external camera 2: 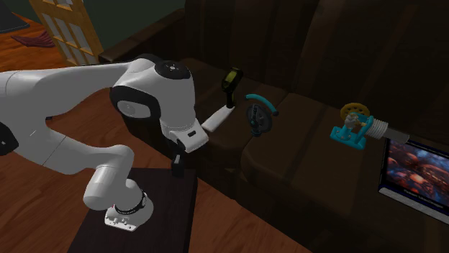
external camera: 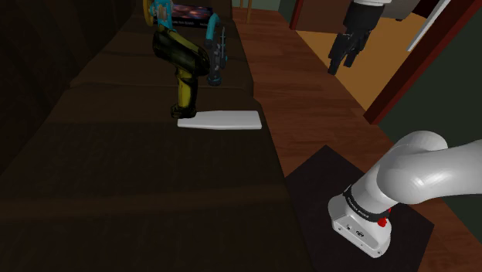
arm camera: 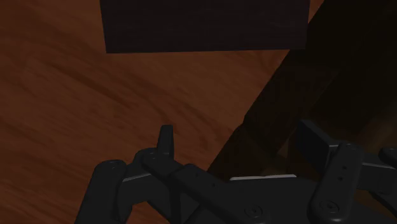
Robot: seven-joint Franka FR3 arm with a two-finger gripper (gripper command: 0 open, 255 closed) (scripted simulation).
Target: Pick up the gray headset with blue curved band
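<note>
The headset [external camera: 215, 52] has dark grey ear cups and a blue curved band. It stands on the dark brown sofa's seat [external camera: 139, 154], close to the front edge. In the second exterior view the headset [external camera 2: 259, 115] sits between a yellow-and-black tool and a teal toy. My gripper [external camera: 344, 48] hangs over the wooden floor, well off to the shoulder view's right of the headset. The gripper [external camera 2: 176, 165] is also off to one side of the stand. In the wrist view the gripper [arm camera: 238, 137] is open, with nothing between its fingers.
A yellow-and-black tool [external camera: 182, 73] stands beside the headset, with a flat white piece [external camera: 220, 121] in front of it. A teal toy [external camera 2: 352, 129] and a picture book [external camera 2: 417, 171] lie further along the sofa. The dark stand [external camera: 340, 193] sits on the wooden floor [external camera: 309, 100].
</note>
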